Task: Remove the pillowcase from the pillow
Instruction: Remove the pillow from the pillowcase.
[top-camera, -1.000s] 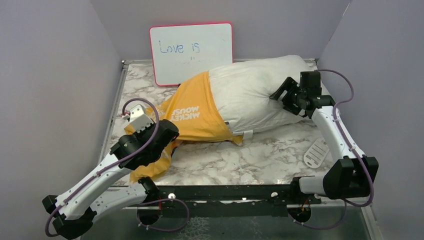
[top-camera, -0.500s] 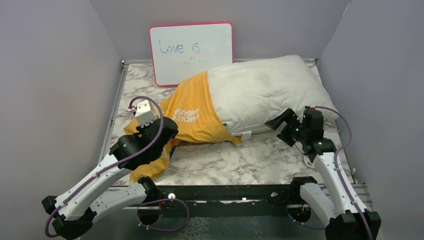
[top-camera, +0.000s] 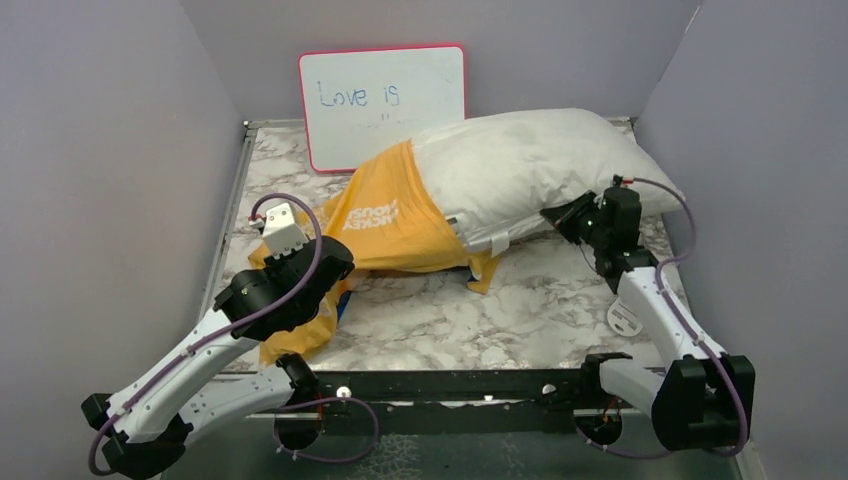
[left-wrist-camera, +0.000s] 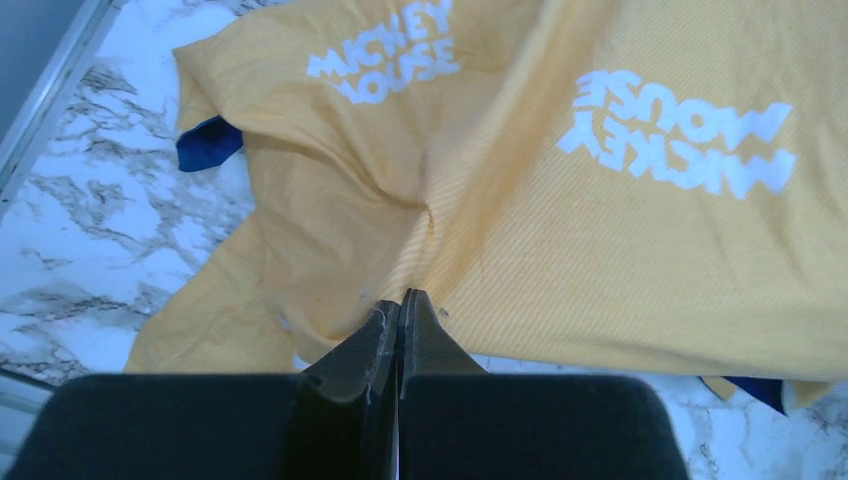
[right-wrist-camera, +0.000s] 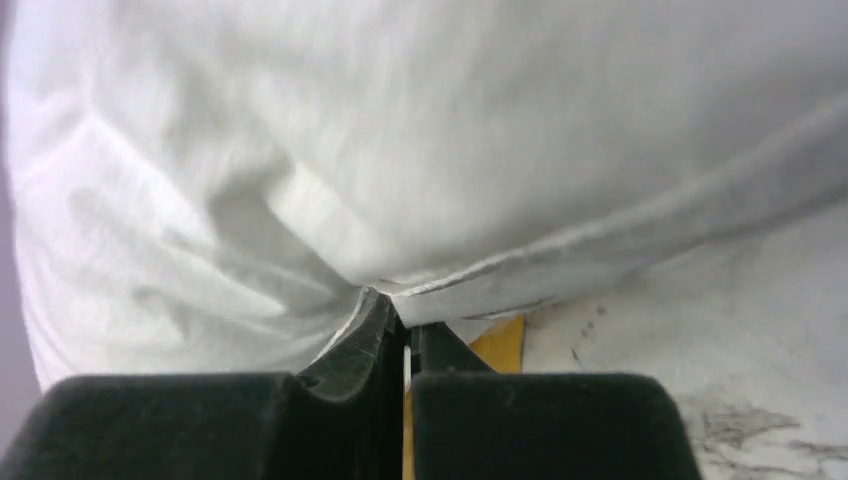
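The pillowcase (top-camera: 390, 225), yellow-orange with white "Mickey Mouse" lettering, covers the left end of the pillow and trails toward the front left. My left gripper (left-wrist-camera: 400, 300) is shut on a bunched fold of the pillowcase (left-wrist-camera: 560, 230). A bit of its blue face (left-wrist-camera: 208, 143) shows at the left. The plump white pillow (top-camera: 530, 165) sticks out of the case to the right. My right gripper (top-camera: 556, 216) is shut on the pillow's near edge seam (right-wrist-camera: 560, 255) and holds it slightly off the table. A small white tag (top-camera: 497, 243) hangs from that edge.
A pink-framed whiteboard (top-camera: 382, 105) leans against the back wall behind the pillowcase. A small white slotted disc (top-camera: 625, 315) lies on the marble table (top-camera: 520, 310) beside my right forearm. Grey walls close in on both sides.
My right gripper left the pillow's right side, swung down near the table, then came up to the pillow's near edge and shut on it. The left gripper kept its hold.
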